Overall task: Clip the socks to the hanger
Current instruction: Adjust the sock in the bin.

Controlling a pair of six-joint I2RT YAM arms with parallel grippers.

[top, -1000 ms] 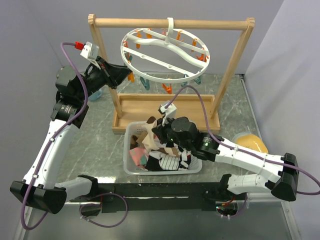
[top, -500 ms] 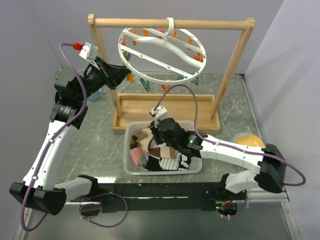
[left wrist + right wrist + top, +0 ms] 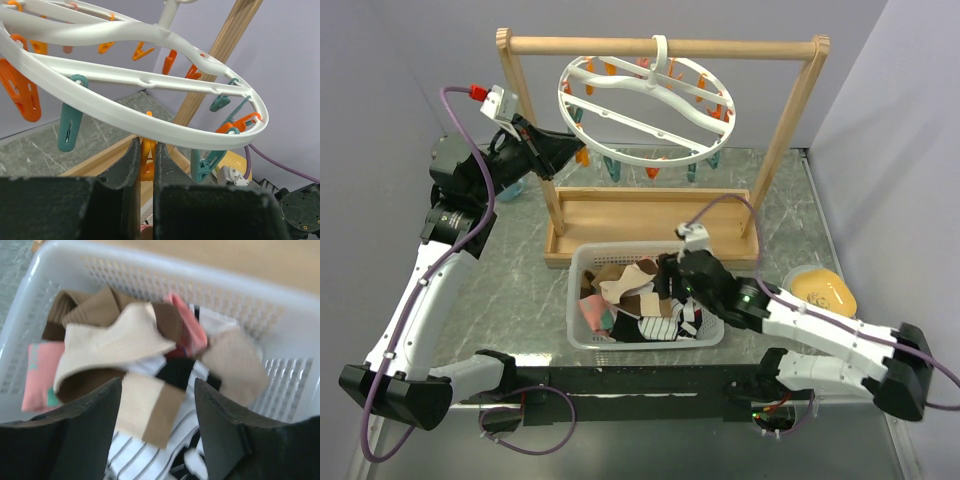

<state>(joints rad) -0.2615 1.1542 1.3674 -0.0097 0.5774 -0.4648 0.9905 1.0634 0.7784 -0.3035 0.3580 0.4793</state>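
Observation:
The hanger (image 3: 645, 110), a white ring with wavy crossbars, hangs tilted from the wooden frame's bar. Orange and teal pegs dangle under it. My left gripper (image 3: 576, 150) is at the ring's left edge, shut on an orange peg (image 3: 147, 161) just below the rim (image 3: 150, 120). The socks (image 3: 632, 298) lie heaped in a white basket (image 3: 582, 338): cream (image 3: 117, 340), tan-and-brown (image 3: 150, 410), pink (image 3: 40, 375) and striped (image 3: 135, 460). My right gripper (image 3: 667, 280) hovers open over the heap's right part, its jaws (image 3: 157, 385) on either side of the tan-and-brown sock without gripping it.
The tall wooden frame (image 3: 660, 45) stands on a wooden tray base (image 3: 650, 215) behind the basket. A yellow object (image 3: 817, 288) lies right of the basket. Something blue (image 3: 510, 190) sits behind the left arm. Grey walls close in on both sides.
My right gripper has opened and moved a little to the right over the basket. The hanger ring has swung slightly. The left gripper has stayed on its peg.

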